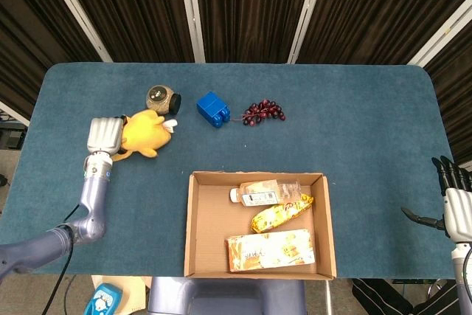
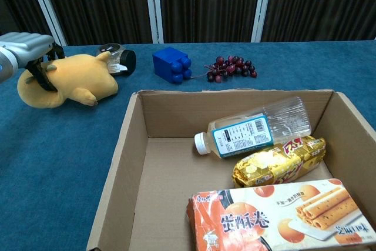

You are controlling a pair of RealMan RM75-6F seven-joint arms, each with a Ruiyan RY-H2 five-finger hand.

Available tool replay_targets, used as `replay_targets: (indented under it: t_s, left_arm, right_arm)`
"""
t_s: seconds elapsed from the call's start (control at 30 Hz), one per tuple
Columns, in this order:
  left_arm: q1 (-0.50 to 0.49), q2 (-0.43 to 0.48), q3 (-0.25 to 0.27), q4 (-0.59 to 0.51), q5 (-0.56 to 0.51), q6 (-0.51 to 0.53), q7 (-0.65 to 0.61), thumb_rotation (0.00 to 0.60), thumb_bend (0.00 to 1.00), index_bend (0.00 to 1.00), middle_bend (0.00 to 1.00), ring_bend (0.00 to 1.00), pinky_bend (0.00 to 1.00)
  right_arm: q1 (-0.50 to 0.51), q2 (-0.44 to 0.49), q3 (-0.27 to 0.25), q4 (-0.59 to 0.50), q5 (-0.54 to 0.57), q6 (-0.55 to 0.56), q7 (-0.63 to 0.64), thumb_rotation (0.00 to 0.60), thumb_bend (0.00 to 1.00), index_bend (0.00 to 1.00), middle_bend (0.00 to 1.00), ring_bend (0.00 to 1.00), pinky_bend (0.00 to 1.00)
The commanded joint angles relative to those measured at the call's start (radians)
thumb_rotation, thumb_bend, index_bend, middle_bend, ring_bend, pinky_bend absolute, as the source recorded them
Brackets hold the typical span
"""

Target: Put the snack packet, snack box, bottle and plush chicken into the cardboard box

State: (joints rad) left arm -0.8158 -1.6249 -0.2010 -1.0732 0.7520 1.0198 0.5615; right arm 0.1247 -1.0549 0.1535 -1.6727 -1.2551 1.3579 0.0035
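Already inside the cardboard box (image 1: 190,232) — bottle (image 1: 259,193), snack packet (image 1: 281,213), snack box (image 1: 270,249), 3 items side by side. Outside on the blue table (image 1: 354,123), near a dark-lidded jar (image 1: 161,97): plush chicken (image 1: 147,132), grasped by the left hand (image 1: 104,135). Parked at the table's right edge, holding nothing, fingers spread — right hand (image 1: 456,201).

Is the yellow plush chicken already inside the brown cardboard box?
No, the yellow plush chicken lies on the blue table, outside the brown cardboard box, with the left hand on it.
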Motion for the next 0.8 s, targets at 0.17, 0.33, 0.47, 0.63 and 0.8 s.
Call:
replay_targets:
  t_s: [0.17, 0.33, 0.47, 0.63, 0.8]
  left_arm:
    - [0.046, 0.195, -0.035, -0.283, 0.195, 0.172, -0.114, 0.600, 0.51, 0.80, 0.57, 0.51, 0.50]
    - [0.060, 0.319, -0.051, -0.561, 0.340, 0.233, -0.168, 0.600, 0.50, 0.80, 0.57, 0.51, 0.49]
    - [0.066, 0.356, -0.036, -0.732, 0.451, 0.247, -0.202, 0.600, 0.50, 0.80, 0.57, 0.51, 0.49]
    - [0.065, 0.328, 0.000, -0.856, 0.563, 0.236, -0.262, 0.600, 0.50, 0.80, 0.57, 0.51, 0.49]
    - [0.052, 0.280, 0.041, -0.918, 0.620, 0.190, -0.286, 0.600, 0.50, 0.78, 0.55, 0.49, 0.49]
  right_arm:
    - [0.003, -0.006, -0.004, 0.004, -0.012, 0.006, -0.021, 0.600, 0.07, 0.00, 0.00, 0.00, 0.00]
    - [0.007, -0.017, -0.005, 0.001, -0.011, 0.007, -0.046, 0.600, 0.07, 0.00, 0.00, 0.00, 0.00]
    - [0.007, -0.024, -0.003, -0.002, -0.006, 0.012, -0.064, 0.600, 0.07, 0.00, 0.00, 0.00, 0.00]
    - [0.004, -0.025, -0.002, -0.004, 0.004, 0.017, -0.075, 0.600, 0.07, 0.00, 0.00, 0.00, 0.00]
    - [0.001, -0.025, 0.002, 0.002, 0.015, 0.020, -0.076, 0.600, 0.07, 0.00, 0.00, 0.00, 0.00]
